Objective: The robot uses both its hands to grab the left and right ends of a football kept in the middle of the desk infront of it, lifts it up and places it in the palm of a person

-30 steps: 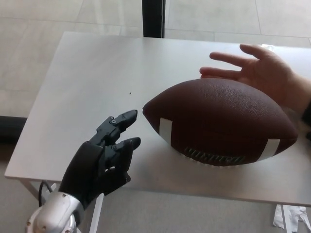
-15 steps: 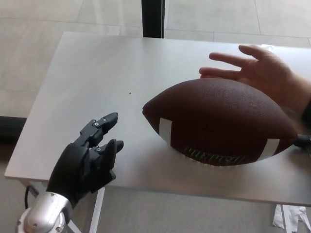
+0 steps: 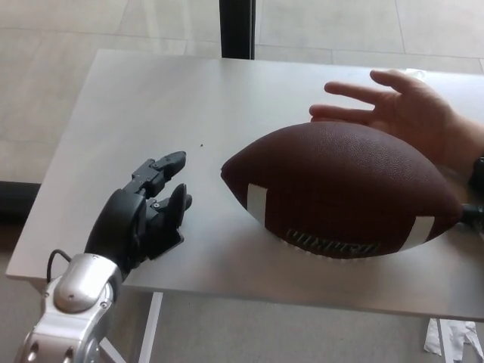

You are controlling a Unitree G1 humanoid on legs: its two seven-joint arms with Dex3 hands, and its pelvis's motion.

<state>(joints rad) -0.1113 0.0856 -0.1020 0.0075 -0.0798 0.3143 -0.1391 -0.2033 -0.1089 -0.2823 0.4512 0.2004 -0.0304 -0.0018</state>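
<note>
While looking down through the head view, found the football (image 3: 340, 189) right of the desk's middle, apparently resting on the desk (image 3: 151, 113), long axis running left to right and tilted a little, left tip higher and farther back than the right one. Saw a person's hand (image 3: 401, 110) open, palm up, just behind the ball's upper right flank; could not tell whether touching it.

Noted the left hand (image 3: 144, 219) low over the near left part of the desk, empty, fingers (image 3: 162, 164) spread apart and pointing toward the ball's left tip. Judged that tip to lie to the right of this hand and slightly ahead, near but clearly apart, with bare desktop between. Made out only a dark sliver at the picture's right edge, by the ball's right tip, probably the right hand (image 3: 473, 214); could not tell its state.

Judged the left side roomy: open desktop ahead and to the left, nothing in the path. Marked the near desk edge just below the ball and close under the left hand, leaving little margin toward the robot. Took the palm behind as limiting room on the far right.
</note>
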